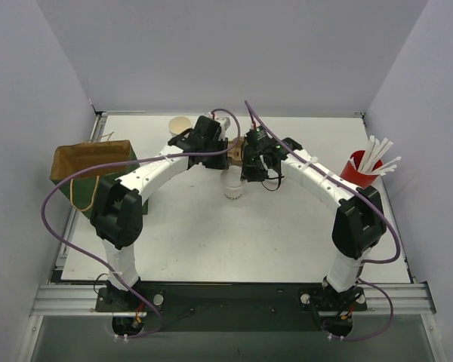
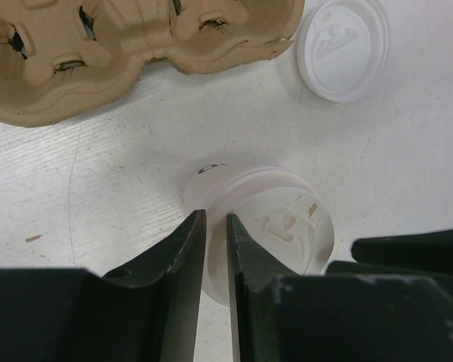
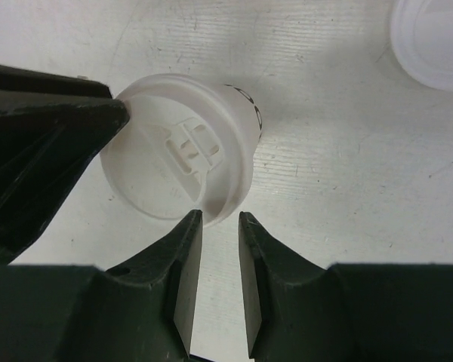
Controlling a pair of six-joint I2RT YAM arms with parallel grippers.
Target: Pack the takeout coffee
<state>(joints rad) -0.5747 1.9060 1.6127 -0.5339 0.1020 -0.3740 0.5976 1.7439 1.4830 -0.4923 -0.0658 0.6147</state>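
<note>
Found the left gripper pointing down, its two black fingers nearly together with only a thin slit between them. Could not tell whether that slit pinched anything: saw white plastic through it, where the tips lay over the left rim of the lidded cup. Placed that cup directly under and just right of the tips, upright on the table. Noted the brown cup carrier beyond the tips to the left. Noted a loose lid beyond them to the right, lying flat and apart from the cup.

Found the right gripper aimed down too, fingers slightly parted, bare table showing through the gap and nothing between them. Met the lidded cup's near rim right at the tips, with the rest of the lid beyond and a little left. Saw a finger of the left gripper touching that rim on its far-left side.

From above, saw both grippers meeting over the cup. Noted an open cup behind and left of the left gripper. Noted a red cup of straws well right of the right one, and a paper bag well left of the left one.
</note>
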